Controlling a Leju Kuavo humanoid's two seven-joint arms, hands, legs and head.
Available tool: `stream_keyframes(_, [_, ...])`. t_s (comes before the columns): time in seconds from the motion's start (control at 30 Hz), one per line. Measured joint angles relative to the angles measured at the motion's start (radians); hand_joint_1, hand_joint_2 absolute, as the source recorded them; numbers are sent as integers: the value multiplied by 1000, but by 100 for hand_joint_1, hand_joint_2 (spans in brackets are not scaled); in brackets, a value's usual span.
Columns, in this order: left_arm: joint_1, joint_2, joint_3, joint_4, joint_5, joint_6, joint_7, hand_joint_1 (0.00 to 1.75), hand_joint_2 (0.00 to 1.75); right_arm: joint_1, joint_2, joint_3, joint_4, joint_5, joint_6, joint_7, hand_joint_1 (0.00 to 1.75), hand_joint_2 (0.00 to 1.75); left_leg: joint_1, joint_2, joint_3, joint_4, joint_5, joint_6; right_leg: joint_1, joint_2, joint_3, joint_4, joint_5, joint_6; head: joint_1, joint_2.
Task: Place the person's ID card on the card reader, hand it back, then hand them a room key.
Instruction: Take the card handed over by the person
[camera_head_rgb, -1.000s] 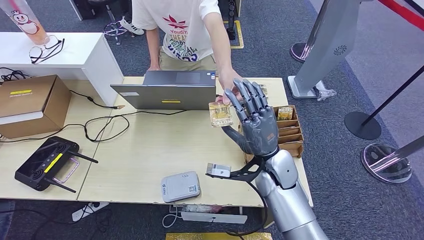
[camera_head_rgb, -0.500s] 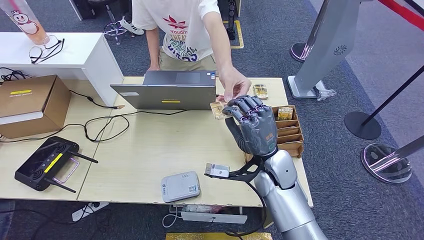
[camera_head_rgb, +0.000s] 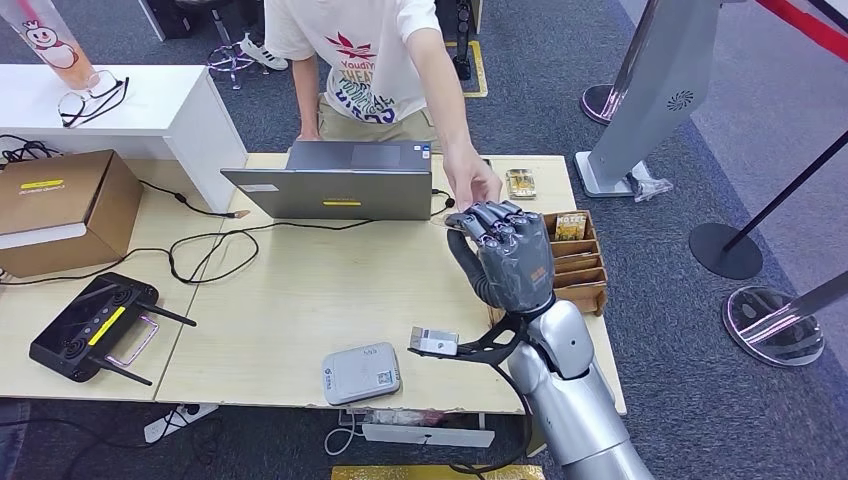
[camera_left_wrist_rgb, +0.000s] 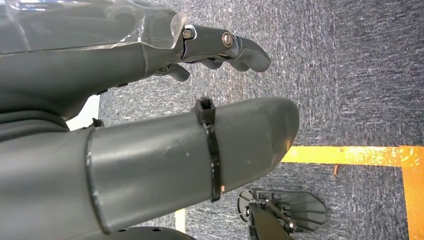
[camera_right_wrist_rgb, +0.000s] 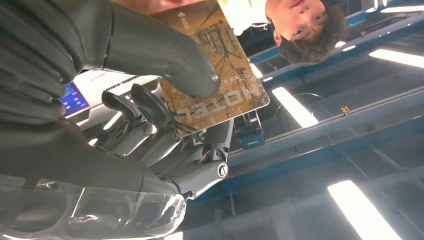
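Right of centre: right hand (camera_head_rgb: 505, 255) is pinching a card (camera_right_wrist_rgb: 220, 80).
Person's hand (camera_head_rgb: 472, 182) is reaching; looks like the handover stage, not finished.

The robot's silver right arm (camera_head_rgb: 570, 400) rises from below, its forearm upright over the table's right part. Its dark grey right hand (camera_head_rgb: 505, 255) is raised with the back toward the head camera, fingers curled forward. In the right wrist view the thick grey thumb (camera_right_wrist_rgb: 165, 55) presses a brown printed room key card (camera_right_wrist_rgb: 220, 85) against the darker fingers (camera_right_wrist_rgb: 150, 115). The left hand (camera_left_wrist_rgb: 150, 120) hangs over carpet, fingers loosely bent, holding nothing.
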Motion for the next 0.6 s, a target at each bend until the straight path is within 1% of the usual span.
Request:
stream_keyframes(0.13, [0,0,0,0,-1,0,0,0,0,0,1,-1,0,0,0,-1,166,175,0,0,0,0,0,0,0,0,0,0,0,0,0,0])
stream_keyframes(0.33, [0,0,0,0,-1,0,-2,0,0,0,3,-1,1,-17,0,-3,174,175,0,0,0,0,0,0,0,0,0,0,0,0,0,0])
stream_keyframes(0.43, [0,0,0,0,-1,0,-6,0,0,-2,3,4,7,-87,0,-2,175,175,0,0,0,0,0,0,0,0,0,0,0,0,0,0])
stream_keyframes(0.6, [0,0,0,0,-1,0,-8,0,0,-13,-7,46,19,-296,18,6,175,175,0,0,0,0,0,0,0,0,0,0,0,0,0,0])
